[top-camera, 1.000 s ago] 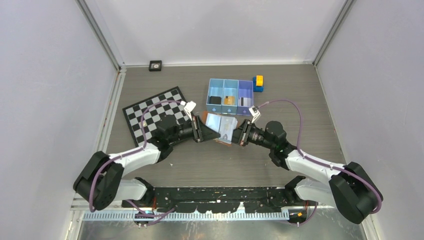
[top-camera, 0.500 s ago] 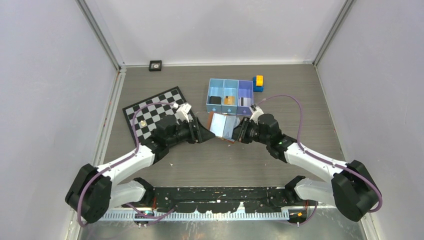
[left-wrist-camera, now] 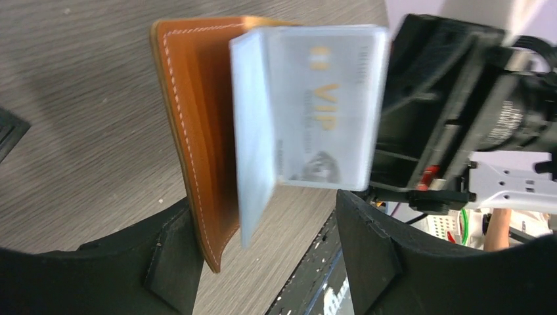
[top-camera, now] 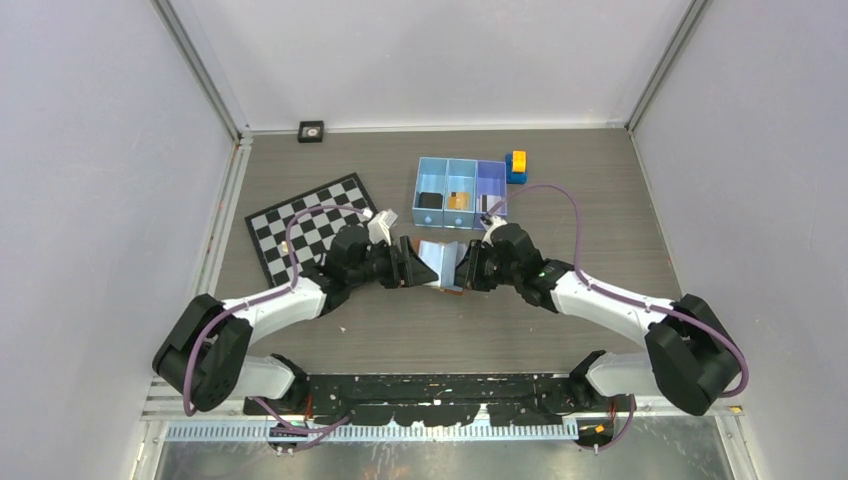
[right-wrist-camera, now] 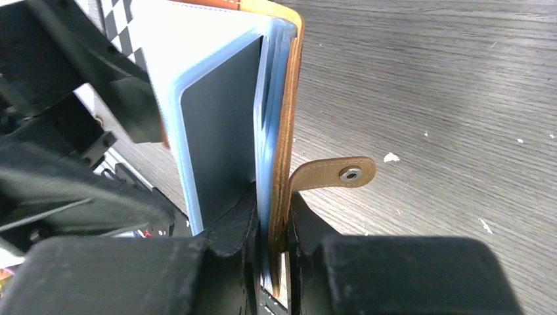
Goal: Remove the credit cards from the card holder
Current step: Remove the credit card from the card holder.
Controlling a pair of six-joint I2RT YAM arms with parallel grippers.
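Your card holder (top-camera: 443, 266) is held up in the middle of the counter (top-camera: 600, 210), just on the near side of the blue tray (top-camera: 418, 190). It's open, brown cover swung wide and the clear sleeves fanning out. One sleeve shows a pale VIP card (left-wrist-camera: 322, 111) and another a grey-blue card (right-wrist-camera: 220, 131) (both sit fully inside their sleeves). The snap strap (right-wrist-camera: 332, 176) juts off the cover, unfastened.

Your right end effector (top-camera: 466, 268) is clamped on the card holder from the right, its fingers pinching the brown cover together with the sleeve edges. Your left end effector (top-camera: 408, 266) faces it from the left with its fingers spread wide. The cover's lower corner sits right beside one finger, and the other finger is clear of the sleeves.

Farther out, each of the tray's three compartments holds something small and flat. A yellow-and-blue toy block (top-camera: 517, 165) sits against the tray's far right corner. The checkerboard (top-camera: 300, 225) lies on the left of the counter, partly under your left arm.
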